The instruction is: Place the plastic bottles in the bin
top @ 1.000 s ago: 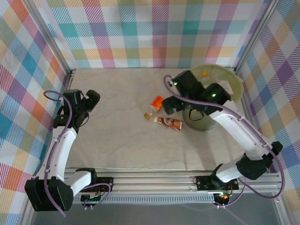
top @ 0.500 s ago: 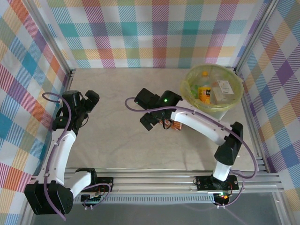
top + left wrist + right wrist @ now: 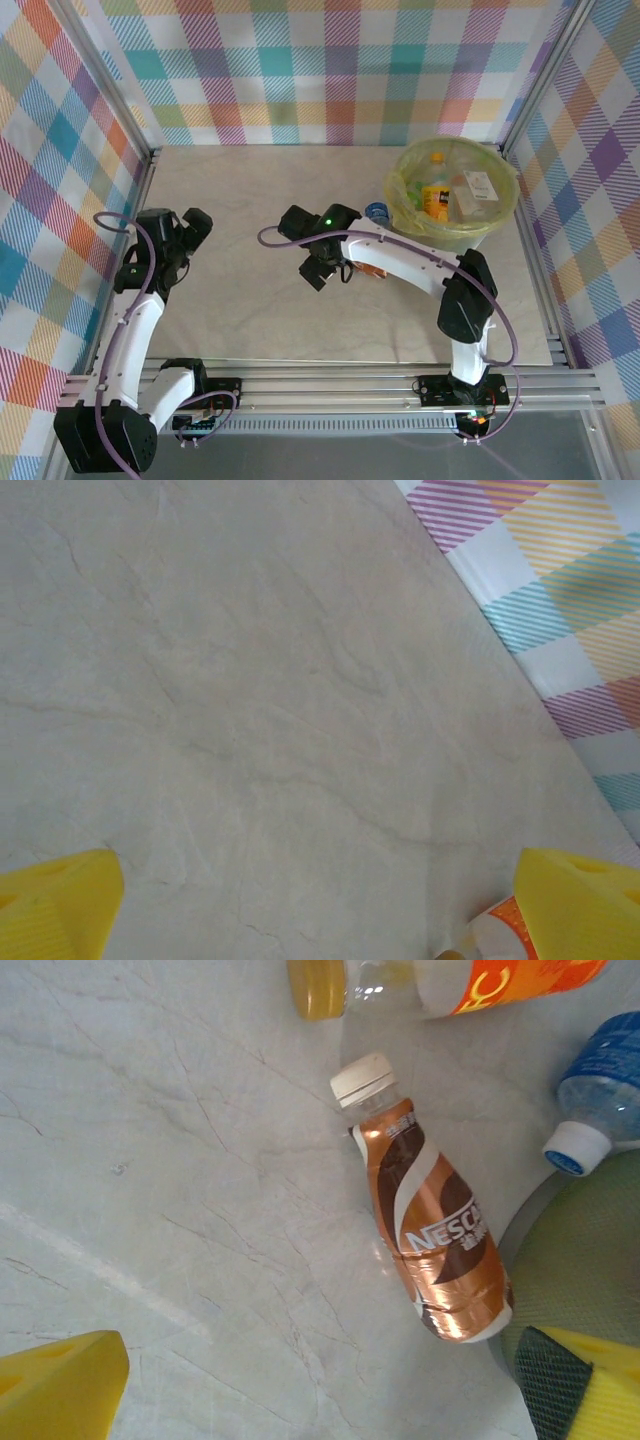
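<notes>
Hovering right gripper (image 3: 318, 268): jaws wide apart and empty, over the table (image 3: 240, 200) near its middle. In its own wrist view (image 3: 320, 1390) the two yellow fingertips frame bare stone and touch no bottle.
Empty left gripper (image 3: 185, 226): jaws fully apart too, at 9 o'clock on the table, well apart from the bottles. Its wrist view (image 3: 320, 910) has bare stone between the fingertips.
Brown bottle (image 3: 435, 1250): lies on its side in the right wrist view, white cap toward 11 o'clock, base just beside the bin (image 3: 580, 1260). From above (image 3: 374, 268) the arm covers most of it.
Orange bottle (image 3: 500, 980): lies at 12 o'clock of the brown one and apart from it, yellow cap toward 9 o'clock. Its label also peeks in beside the right fingertip in the left wrist view (image 3: 497, 928).
Blue bottle (image 3: 605, 1080): on its side at 2 o'clock in the right wrist view, cap toward 7 o'clock. From above (image 3: 376, 211) it sits just beside the bin's rim, at the bin's 9 o'clock.
Bin from above (image 3: 398, 185): stands at 2 o'clock on the table, lined with a yellow-green bag (image 3: 470, 232). The right wrist view catches just its grey-green wall at 4 o'clock.
Inside the bin: an orange-labelled bottle (image 3: 435, 190) with a yellow cap and a clear bottle (image 3: 478, 188) with a pale label, side by side.
</notes>
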